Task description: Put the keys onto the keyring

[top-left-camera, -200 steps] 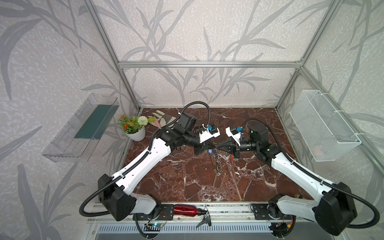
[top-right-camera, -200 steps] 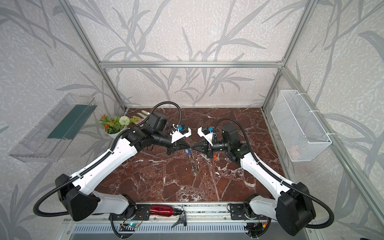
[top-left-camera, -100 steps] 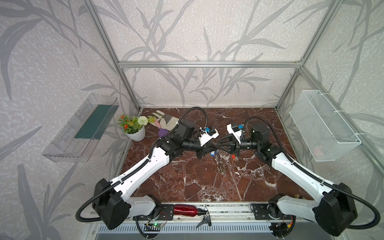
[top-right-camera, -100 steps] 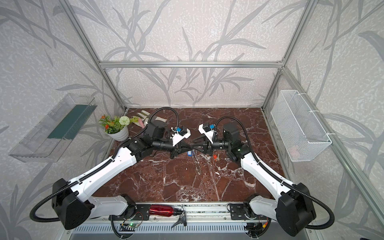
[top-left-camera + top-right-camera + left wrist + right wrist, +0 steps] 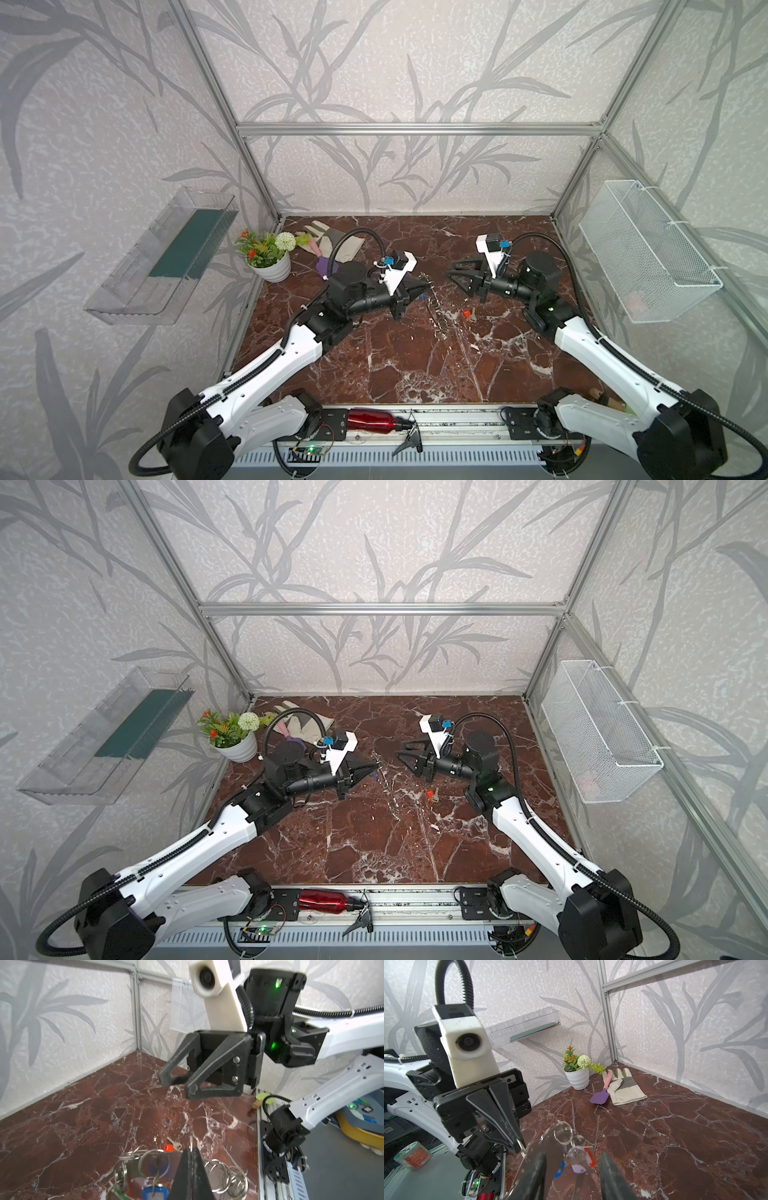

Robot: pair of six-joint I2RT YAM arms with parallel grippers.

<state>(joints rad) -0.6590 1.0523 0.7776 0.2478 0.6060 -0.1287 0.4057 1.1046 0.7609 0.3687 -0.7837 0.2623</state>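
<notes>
Left gripper [image 5: 519, 1145]: my jaws are closed, pinching the keyring [image 5: 537, 1147] at its ringed edge and holding it above the marble table [image 5: 415, 374]. Right gripper [image 5: 176, 1084]: jaws apart, empty, facing it. Both top views show the keyring only as a thin glint. The wrist views resolve it, with a blue-tagged key [image 5: 154, 1190] and a purple-tagged key [image 5: 578, 1165] hanging on its rings. A red-headed key [image 5: 468, 312] lies loose on the table.

Overhead pair shares the table [image 5: 395, 365]; wrist views seemingly opposed.
</notes>
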